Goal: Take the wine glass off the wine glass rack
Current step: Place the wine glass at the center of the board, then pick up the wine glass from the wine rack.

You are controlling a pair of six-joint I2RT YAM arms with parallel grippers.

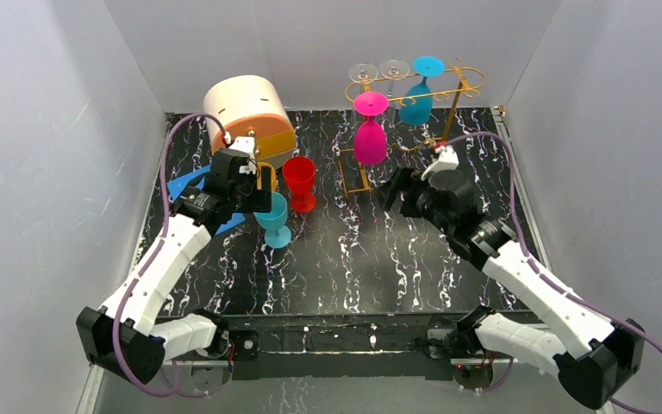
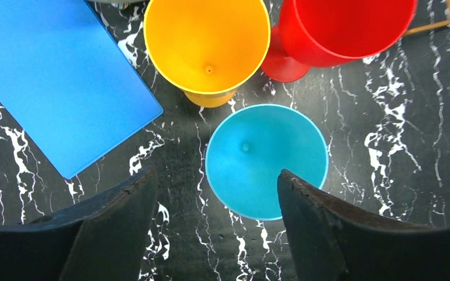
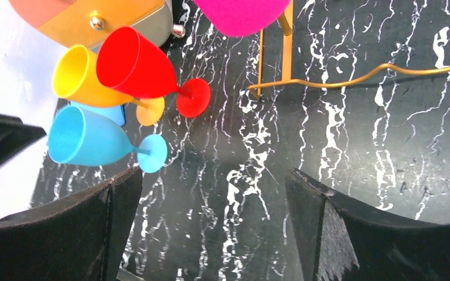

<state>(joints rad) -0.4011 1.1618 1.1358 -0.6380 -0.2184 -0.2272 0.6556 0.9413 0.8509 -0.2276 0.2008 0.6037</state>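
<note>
At the table's far right, a magenta wine glass [image 1: 370, 138] is seen hung upside down from the wine glass rack [image 3: 287, 52], beside a blue glass [image 1: 417, 102]. The right gripper [image 1: 394, 187] is held spread wide near it. The left gripper [image 2: 217, 181] is spread above a teal goblet [image 2: 263, 158].

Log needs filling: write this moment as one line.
left hand open above teal wine glass | right hand open near wine glass rack | hanging: pink glass, blue glass, two clear glasses
</note>
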